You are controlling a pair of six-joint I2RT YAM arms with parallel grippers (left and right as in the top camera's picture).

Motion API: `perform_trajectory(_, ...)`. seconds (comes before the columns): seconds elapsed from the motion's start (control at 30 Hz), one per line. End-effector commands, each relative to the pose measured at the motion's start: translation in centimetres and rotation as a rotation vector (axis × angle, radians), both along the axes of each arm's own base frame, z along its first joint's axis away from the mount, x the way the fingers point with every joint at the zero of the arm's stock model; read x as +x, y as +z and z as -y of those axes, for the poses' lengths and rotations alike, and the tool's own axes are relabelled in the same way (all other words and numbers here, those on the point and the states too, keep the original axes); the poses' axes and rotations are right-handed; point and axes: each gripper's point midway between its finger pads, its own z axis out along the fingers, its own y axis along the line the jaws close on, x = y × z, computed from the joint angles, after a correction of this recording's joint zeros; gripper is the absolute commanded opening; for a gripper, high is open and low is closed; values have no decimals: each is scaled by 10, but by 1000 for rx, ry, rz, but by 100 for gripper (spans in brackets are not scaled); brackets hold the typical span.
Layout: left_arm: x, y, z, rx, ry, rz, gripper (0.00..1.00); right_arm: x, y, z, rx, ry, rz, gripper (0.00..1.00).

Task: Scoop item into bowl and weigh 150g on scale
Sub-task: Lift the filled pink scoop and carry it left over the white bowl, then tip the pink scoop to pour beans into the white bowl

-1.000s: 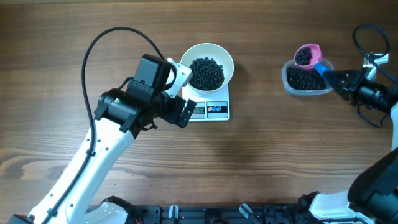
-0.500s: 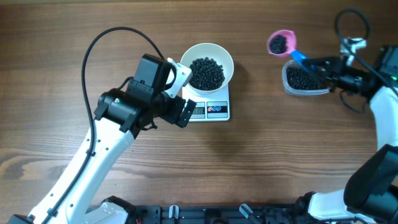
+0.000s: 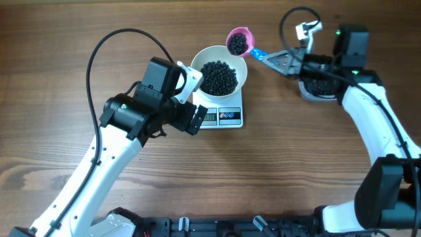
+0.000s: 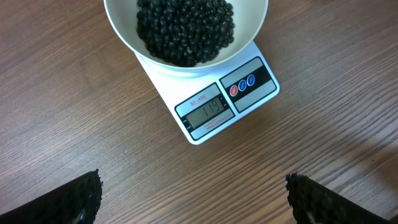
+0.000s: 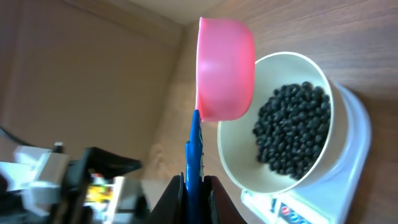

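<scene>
A white bowl point(image 3: 238, 61) heaped with black beads point(image 3: 218, 77) rests on the white scale point(image 3: 230, 116); the bowl point(image 4: 124, 34) and the scale point(image 4: 255, 93) also fill the top of the left wrist view. My right gripper point(image 3: 281, 61) is shut on the blue handle point(image 5: 194, 149) of a pink scoop point(image 3: 238, 42) that carries beads, held at the bowl's far right rim. In the right wrist view the scoop point(image 5: 225, 68) hangs beside the bowl point(image 5: 233, 149). My left gripper point(image 4: 193, 205) stands open over bare wood just in front of the scale.
A clear plastic tub point(image 3: 320, 89) holding more black beads sits at the right, partly under the right arm. The left arm's body point(image 3: 141, 112) is close to the scale's left side. A black cable point(image 3: 112, 46) loops over the table's left part.
The right arm has carried the filled pink scoop leftward from above the tub to the bowl's far right rim. The left arm has not moved.
</scene>
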Motion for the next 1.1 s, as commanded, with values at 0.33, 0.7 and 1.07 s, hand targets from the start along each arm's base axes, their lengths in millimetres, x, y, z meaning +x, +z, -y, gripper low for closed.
perform_trajectory(0.33,-2,-3,3,-12,-2,-15,100,9,-56,-27,-527,60,310,4)
perform_trajectory(0.7,-2,-3,3,-13,-1,-15,100,1,-41,-51,-563,154,470,4)
perform_trajectory(1.07,-2,-3,3,-13,-1,-15,100,6,-18,-42,-612,91,539,4)
